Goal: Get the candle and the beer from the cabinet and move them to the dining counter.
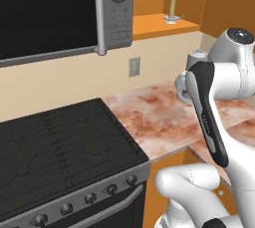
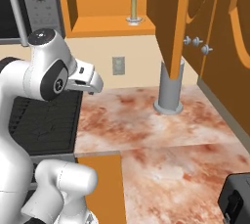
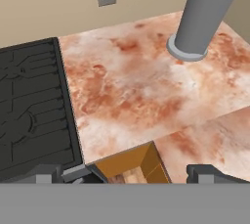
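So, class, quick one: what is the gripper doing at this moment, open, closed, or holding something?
Gripper: open and holding nothing, above the stone counter beside the stove.

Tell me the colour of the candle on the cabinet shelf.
Pale cream-yellow candle; clearest in the right base view.

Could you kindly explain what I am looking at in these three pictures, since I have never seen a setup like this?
This is a rendered kitchen with a white robot arm on a driving base. Two pictures come from cameras on the base, behind the arm to its left and right; the third looks along the hand. The gripper is open and holds nothing. Below it lie a marbled countertop, a black stove and a tall grey canister. Up in the open orange cabinet stands the candle on a small holder. A microwave hangs above the stove.
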